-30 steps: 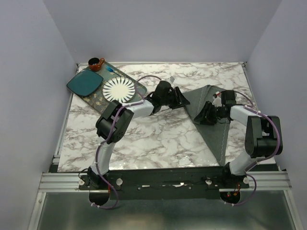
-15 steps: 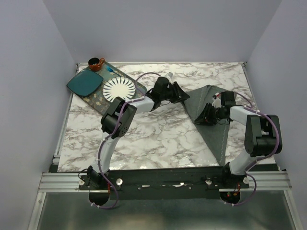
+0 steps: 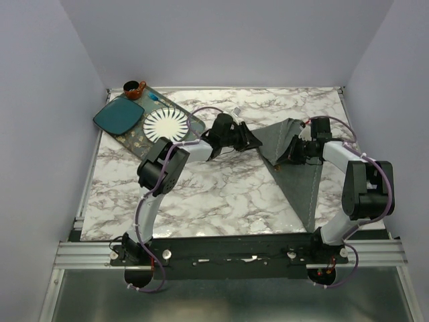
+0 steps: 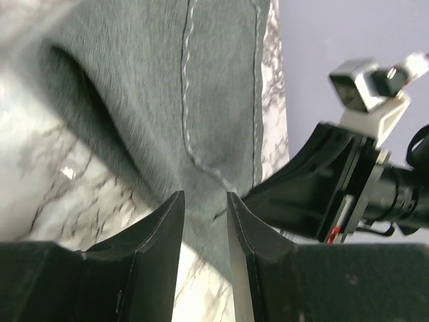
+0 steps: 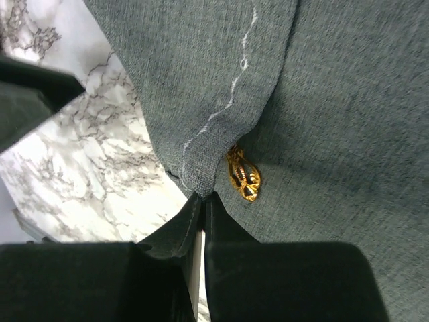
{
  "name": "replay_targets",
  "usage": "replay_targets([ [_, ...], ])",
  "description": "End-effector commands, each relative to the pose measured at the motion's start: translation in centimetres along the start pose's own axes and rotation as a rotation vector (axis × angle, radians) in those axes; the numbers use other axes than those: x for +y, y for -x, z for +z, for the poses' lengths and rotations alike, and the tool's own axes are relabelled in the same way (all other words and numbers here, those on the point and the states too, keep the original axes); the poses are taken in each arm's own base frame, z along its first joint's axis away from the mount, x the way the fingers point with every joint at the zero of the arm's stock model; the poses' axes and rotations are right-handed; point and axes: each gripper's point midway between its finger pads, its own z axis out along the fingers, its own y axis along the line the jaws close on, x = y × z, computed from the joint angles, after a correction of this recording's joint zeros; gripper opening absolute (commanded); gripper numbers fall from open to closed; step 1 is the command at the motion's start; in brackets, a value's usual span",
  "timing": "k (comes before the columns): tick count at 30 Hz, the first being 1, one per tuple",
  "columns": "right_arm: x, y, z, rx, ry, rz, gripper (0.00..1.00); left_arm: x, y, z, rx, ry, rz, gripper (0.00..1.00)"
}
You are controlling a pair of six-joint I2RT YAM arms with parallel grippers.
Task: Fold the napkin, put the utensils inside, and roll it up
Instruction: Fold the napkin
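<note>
Right gripper (image 5: pixel 203 200): pressed together on the napkin (image 5: pixel 322 100) hem, a thin bite at the very edge. Left gripper (image 4: pixel 204 196): jaws apart over the cloth edge, not clamped. Napkin lies as a triangle on the right side of the counter (image 3: pixel 221 194), bunched by the grippers. Risks: the hem likely slips from so shallow a pinch when lifted, and a one-sided pull would skew the fold.

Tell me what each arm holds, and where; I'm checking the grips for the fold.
Right arm's jaws pinch the napkin at its stitched edge. Left arm's jaws stand apart at the napkin's edge, gripping nothing.
</note>
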Motion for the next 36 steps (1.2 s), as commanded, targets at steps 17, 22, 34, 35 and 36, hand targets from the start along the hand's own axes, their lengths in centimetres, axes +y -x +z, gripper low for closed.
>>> replay_targets([
  [17,0.0,0.4,-0.6,-0.005,-0.030,-0.047,0.15,0.3,-9.1,-3.2,0.145,0.145,0.185,0.12],
  [22,0.1,0.2,-0.5,-0.006,-0.023,-0.044,0.15,0.2,-9.2,-1.8,0.139,0.157,0.204,0.09],
  [34,1.4,0.5,-1.3,-0.021,0.021,-0.047,0.16,0.5,-9.3,1.7,0.174,0.146,0.180,0.05],
  [35,1.4,0.5,-1.4,-0.024,0.020,-0.050,0.16,0.5,-9.3,1.7,0.174,0.145,0.181,0.05],
  [36,1.5,0.6,-1.4,-0.025,0.021,-0.050,0.16,0.5,-9.4,1.6,0.177,0.147,0.182,0.05],
])
